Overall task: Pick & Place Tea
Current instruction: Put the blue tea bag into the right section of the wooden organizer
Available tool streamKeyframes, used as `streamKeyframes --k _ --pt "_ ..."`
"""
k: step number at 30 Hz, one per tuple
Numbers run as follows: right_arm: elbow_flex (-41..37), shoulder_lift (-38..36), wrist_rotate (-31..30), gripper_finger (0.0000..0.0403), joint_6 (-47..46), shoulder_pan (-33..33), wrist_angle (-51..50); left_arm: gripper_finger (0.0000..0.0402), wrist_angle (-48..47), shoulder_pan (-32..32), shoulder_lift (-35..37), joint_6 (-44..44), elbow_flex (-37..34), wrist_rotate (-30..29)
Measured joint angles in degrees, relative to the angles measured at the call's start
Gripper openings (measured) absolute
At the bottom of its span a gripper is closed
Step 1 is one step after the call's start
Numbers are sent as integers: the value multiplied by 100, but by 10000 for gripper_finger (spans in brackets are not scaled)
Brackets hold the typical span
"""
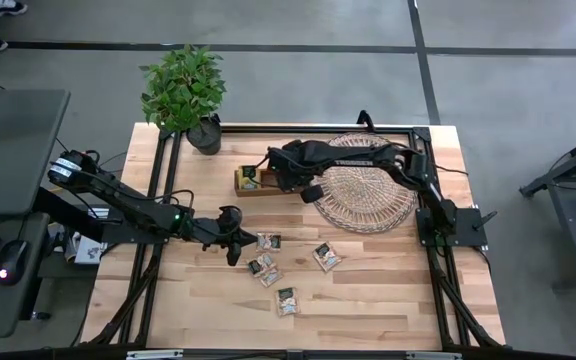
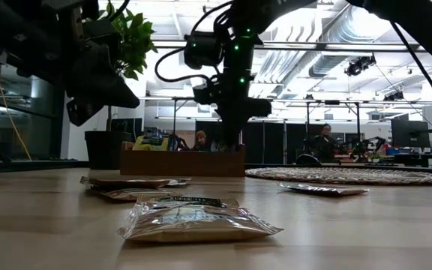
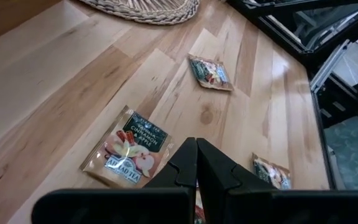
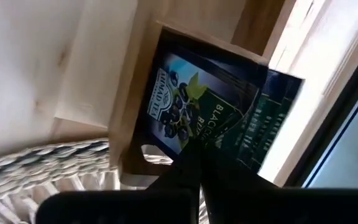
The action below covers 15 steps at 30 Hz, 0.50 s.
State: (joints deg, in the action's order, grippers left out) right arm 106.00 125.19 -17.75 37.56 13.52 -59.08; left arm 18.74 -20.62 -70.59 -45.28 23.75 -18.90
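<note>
Several tea sachets lie flat on the wooden table: one [image 1: 268, 241] just right of my left gripper [image 1: 234, 250], two overlapping [image 1: 264, 270], one [image 1: 287, 300] nearer the front and one [image 1: 326, 257] to the right. My left gripper is shut and hovers above the table, with a beige sachet [image 3: 129, 149] beside its fingers. My right gripper [image 1: 276, 178] points steeply down over the narrow wooden box [image 1: 243, 185], shut on a dark navy sachet [image 4: 191, 99]. The round wicker tray [image 1: 363, 185] lies right of the box. My right gripper pinches the dark sachet by its edge [image 4: 194, 140] between its two shut fingers. The fingers come from above, slanting down. The sachet hangs tilted below them, over an open compartment of the box [image 4: 135, 93], and part of it covers the box's wall.
A potted plant [image 1: 183, 90] stands at the table's far left corner, behind the box. Yellow-green sachets [image 2: 150, 140] stick up out of the box. The black frame [image 1: 438, 230] runs along the table's right side. Bare wood lies at the front left.
</note>
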Motion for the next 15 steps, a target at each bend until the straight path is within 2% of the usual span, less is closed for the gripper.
streamKeyframes --k 7,15 --pt "0 135 -673 0 46 2 -19 1 -85 2 0 -22 0 -37" --pt "0 115 -721 1 43 2 23 1 -93 2 0 -26 0 -101"
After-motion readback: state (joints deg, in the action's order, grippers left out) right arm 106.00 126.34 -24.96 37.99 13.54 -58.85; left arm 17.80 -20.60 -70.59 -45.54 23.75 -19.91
